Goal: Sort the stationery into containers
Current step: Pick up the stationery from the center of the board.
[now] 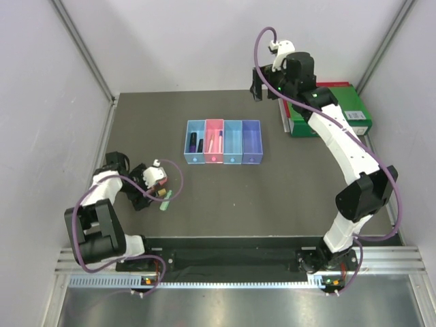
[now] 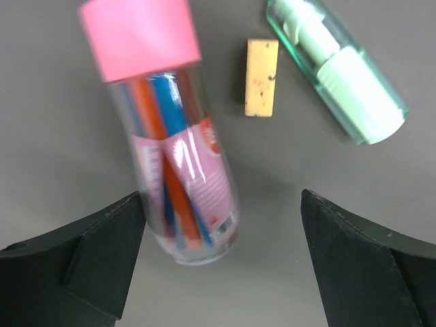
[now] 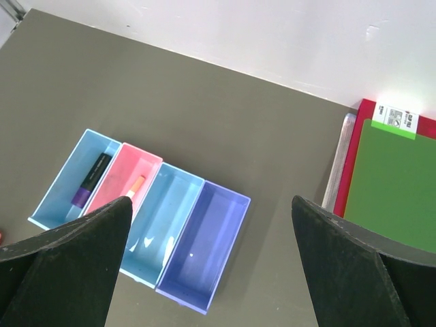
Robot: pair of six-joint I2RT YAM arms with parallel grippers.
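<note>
Between parted jaws of the left gripper [image 2: 218, 204] lies a pink-capped pen tube [image 2: 174, 157], ungrasped.

Offers broad bare mat [image 1: 272, 197] between the boxes [image 1: 223, 142] and the arm bases, and a narrower lane between boxes and binder [image 1: 327, 112]. Hems the left gripper [image 2: 221, 197] in at the mat's left edge, near the side wall [image 1: 41, 102]. Sets a pink-capped tube [image 2: 167, 157] between its wide-spread fingers [image 2: 82, 259], just beside the left one, with a gap toward the right. Places a tan block [image 2: 261, 78] and a green highlighter [image 2: 340, 68] just past the tube, apart from each other. Hangs the right gripper [image 1: 259, 88], spread wide, high by the binder, well apart from the boxes.
</note>
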